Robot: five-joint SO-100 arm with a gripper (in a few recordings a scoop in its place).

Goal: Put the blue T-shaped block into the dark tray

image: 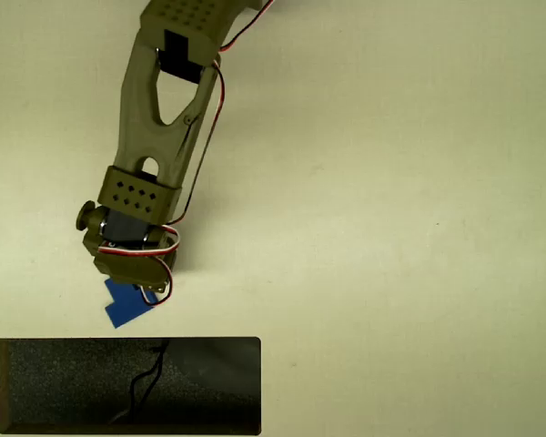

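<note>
Arm (pixel 159 118) angled down-left, pincer (pixel 136 282) over blue T-shaped block (pixel 123 305)

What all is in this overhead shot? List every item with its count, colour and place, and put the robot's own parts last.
blue T-shaped block: one, bright blue, on the table just above the tray's top edge, partly under the arm's end.
dark tray: one, black with a speckled floor, bottom left of the picture; a thin dark wire-like mark runs across its middle.
table: one, pale cream, fills the background.
arm: one, olive green, reaches down from the top edge toward the block.
wires: red, white and black, run along the arm's right side.
tool: one, olive green with a dark motor, right over the block; its fingers are hidden, so open or shut cannot be told.
</note>
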